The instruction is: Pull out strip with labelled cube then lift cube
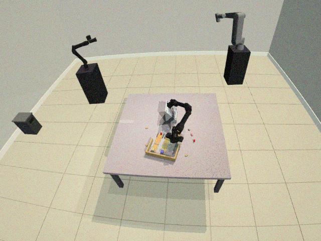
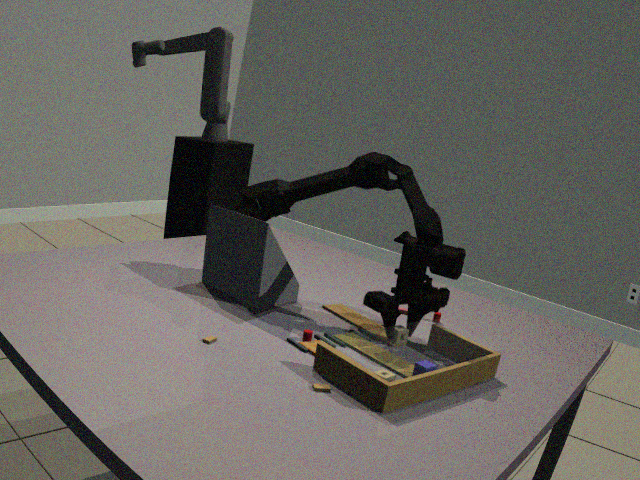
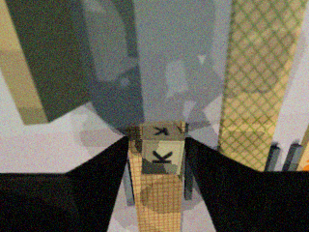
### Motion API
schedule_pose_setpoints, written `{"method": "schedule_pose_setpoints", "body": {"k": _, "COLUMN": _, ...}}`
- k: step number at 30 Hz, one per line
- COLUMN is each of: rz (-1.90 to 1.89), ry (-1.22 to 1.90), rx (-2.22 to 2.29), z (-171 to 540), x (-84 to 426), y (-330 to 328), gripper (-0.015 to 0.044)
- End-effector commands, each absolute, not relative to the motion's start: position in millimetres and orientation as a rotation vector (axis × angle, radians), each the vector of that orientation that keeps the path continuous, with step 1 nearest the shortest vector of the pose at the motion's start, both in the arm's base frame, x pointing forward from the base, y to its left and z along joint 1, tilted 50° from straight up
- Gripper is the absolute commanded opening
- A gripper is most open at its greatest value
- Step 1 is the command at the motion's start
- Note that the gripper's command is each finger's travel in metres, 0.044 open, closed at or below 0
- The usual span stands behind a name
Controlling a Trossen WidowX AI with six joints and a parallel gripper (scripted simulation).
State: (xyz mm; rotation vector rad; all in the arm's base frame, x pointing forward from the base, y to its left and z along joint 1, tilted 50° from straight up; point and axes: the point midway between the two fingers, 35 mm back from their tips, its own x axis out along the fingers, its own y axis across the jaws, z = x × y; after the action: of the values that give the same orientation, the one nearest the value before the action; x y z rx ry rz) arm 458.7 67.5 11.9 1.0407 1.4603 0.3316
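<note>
The labelled cube (image 2: 397, 336) (image 3: 163, 157), pale with a dark K on its faces, sits on the grid-patterned strip (image 2: 353, 316) (image 3: 159, 210), which runs out past the tray's open side. My gripper (image 1: 175, 140) (image 2: 400, 335) (image 3: 156, 141) points down and is partly open, its fingertips on either side of the cube. In the wrist view a small gap shows at the left finger; the right fingertip is at or close to the cube. The cube is hidden in the top view. A cross-hatched yellow strip (image 1: 165, 144) (image 2: 376, 352) (image 3: 256, 92) lies beside it.
The wooden tray (image 1: 162, 156) (image 2: 439, 387) has low walls. It also holds an orange strip (image 1: 158, 139), a blue cube (image 1: 162, 151) (image 2: 425, 366) and a pale cube (image 1: 152, 149) (image 2: 385, 374). Dark guide rails flank the strips. Red pieces (image 1: 194, 140) (image 2: 307, 335) and tan chips (image 1: 186, 155) (image 2: 209, 339) lie around.
</note>
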Motion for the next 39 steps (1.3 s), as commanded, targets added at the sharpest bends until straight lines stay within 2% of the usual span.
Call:
{"method": "schedule_pose_setpoints", "body": {"k": 1, "rz": 0.326, "ry": 1.471, "rx": 1.048, "z": 8.3, "x": 457.0, "y": 69.7, "gripper": 0.025}}
{"method": "schedule_pose_setpoints", "body": {"k": 4, "rz": 0.326, "ry": 1.471, "rx": 1.048, "z": 8.3, "x": 457.0, "y": 69.7, "gripper": 0.025}}
{"method": "schedule_pose_setpoints", "body": {"k": 7, "rz": 0.331, "ry": 1.463, "rx": 1.042, "z": 10.6, "x": 458.1, "y": 68.1, "gripper": 0.0171}}
{"method": "schedule_pose_setpoints", "body": {"k": 16, "rz": 0.331, "ry": 1.463, "rx": 1.042, "z": 10.6, "x": 458.1, "y": 68.1, "gripper": 0.0111}}
{"method": "schedule_pose_setpoints", "body": {"k": 20, "rz": 0.33, "ry": 1.464, "rx": 1.042, "z": 11.3, "x": 455.6, "y": 66.6, "gripper": 0.0006}}
{"method": "schedule_pose_setpoints", "body": {"k": 39, "rz": 0.323, "ry": 1.474, "rx": 1.047, "z": 25.3, "x": 392.4, "y": 37.7, "gripper": 0.0}}
